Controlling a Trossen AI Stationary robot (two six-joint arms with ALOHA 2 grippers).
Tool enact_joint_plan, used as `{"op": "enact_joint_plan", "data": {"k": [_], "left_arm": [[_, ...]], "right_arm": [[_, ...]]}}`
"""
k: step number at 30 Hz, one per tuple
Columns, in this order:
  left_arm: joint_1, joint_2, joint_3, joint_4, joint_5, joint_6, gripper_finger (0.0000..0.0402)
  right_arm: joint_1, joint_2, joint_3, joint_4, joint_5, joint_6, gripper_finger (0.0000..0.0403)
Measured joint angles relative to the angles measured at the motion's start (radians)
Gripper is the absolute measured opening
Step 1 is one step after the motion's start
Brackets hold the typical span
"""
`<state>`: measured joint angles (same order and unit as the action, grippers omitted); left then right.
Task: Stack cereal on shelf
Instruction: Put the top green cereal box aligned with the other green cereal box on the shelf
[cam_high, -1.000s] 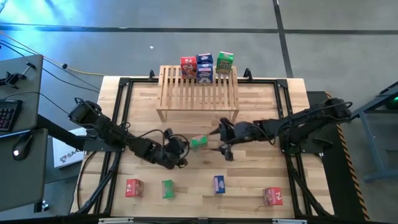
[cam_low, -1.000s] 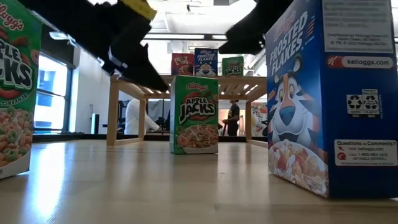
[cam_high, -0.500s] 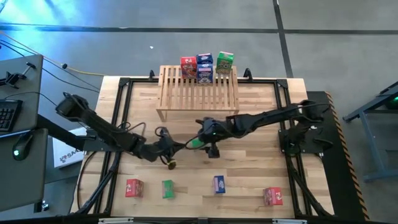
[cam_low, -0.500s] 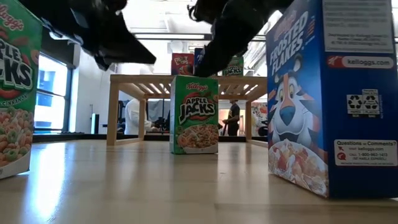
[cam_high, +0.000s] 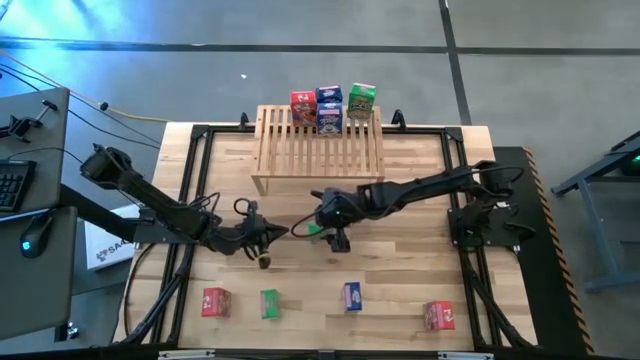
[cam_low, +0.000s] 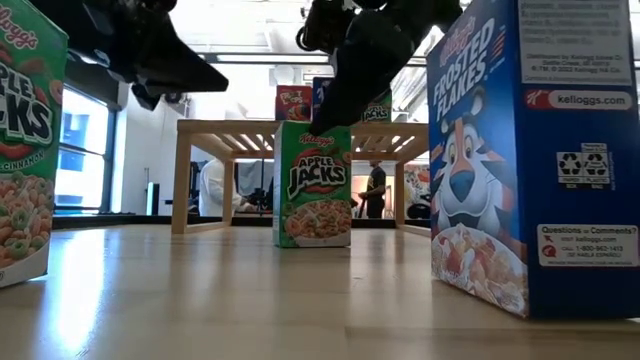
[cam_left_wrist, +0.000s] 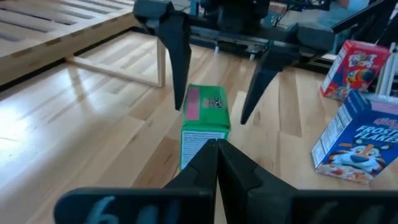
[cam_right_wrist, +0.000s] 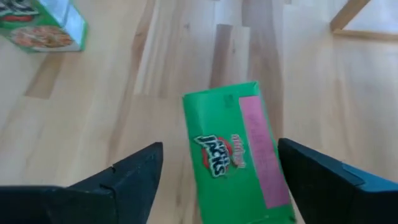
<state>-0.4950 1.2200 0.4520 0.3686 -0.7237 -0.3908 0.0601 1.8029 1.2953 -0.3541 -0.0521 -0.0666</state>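
Claw (cam_right_wrist: 217, 180) straddles green "Apple Jacks" box (cam_right_wrist: 239, 155).

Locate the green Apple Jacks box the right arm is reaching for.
The green box stands mid-table in the high view, just in front of the shelf, between the right end effector's open fingers.

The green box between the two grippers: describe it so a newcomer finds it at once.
Start at the slatted wooden shelf. On the table just in front of it stands one green Apple Jacks box, alone at mid-table. Unlike the four boxes along the near edge, the right gripper's open fingers straddle it.
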Motion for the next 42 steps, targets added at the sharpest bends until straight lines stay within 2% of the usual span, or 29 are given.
{"op": "enact_joint_plan", "data": {"k": [12, 17, 26, 34, 38, 42], "left_arm": [[0.0, 0.002, -0.001, -0.004, -0.004, 0.005, 0.0], [0.0, -0.004, -0.001, -0.006, -0.004, 0.012, 0.0], [0.0, -0.111, -0.001, -0.01, 0.011, 0.126, 0.0], [0.033, -0.267, 0.001, -0.035, 0.154, 0.23, 0.0], [0.081, -0.331, 0.0, -0.085, 0.226, 0.263, 0.0], [0.147, -0.365, 0.001, -0.118, 0.296, 0.272, 0.0]], "right_arm": [[0.0, 0.032, -0.001, -0.005, -0.009, 0.025, 0.0179], [0.0, 0.024, -0.001, 0.0, -0.013, 0.025, 0.0146], [0.001, -0.051, -0.001, -0.004, -0.096, 0.04, 0.0141], [-0.007, -0.272, 0.005, -0.068, -0.124, 0.038, 0.014], [-0.039, -0.366, 0.096, -0.194, -0.073, -0.018, 0.014], [-0.11, -0.386, 0.261, -0.4, 0.014, -0.124, 0.014]]}}
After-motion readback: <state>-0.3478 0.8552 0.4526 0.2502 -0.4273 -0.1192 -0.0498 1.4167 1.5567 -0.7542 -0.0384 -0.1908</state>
